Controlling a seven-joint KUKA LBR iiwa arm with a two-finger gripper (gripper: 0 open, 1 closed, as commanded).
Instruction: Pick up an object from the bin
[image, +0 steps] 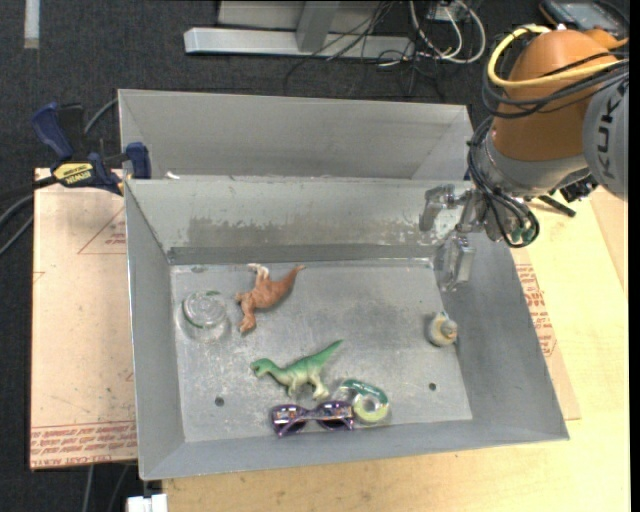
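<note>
Your jaws hang at the bin's (300, 215) right side, near the back corner, against the sloped right wall. From this angle you cannot tell whether they are spread or pressed together. Above them sits the arm's orange cover (545, 95), with dark cables looping down beside it.

The thing nearest to your jaws is a small pale rounded lump (441, 330). It lies on the bin floor close to the right wall, just toward the front from the jaws and apart from them.

Everything else lies well away to the left. An orange-brown toy dinosaur (265, 292) lies near the back of the floor, with a clear round cup (203, 312) just beside it on the left. Toward the front a green toy dinosaur (298, 370) lies on its side. Just in front of it are a pair of purple sunglasses (312, 416) and a curled green-and-white piece (368, 402), which touch each other.
</note>
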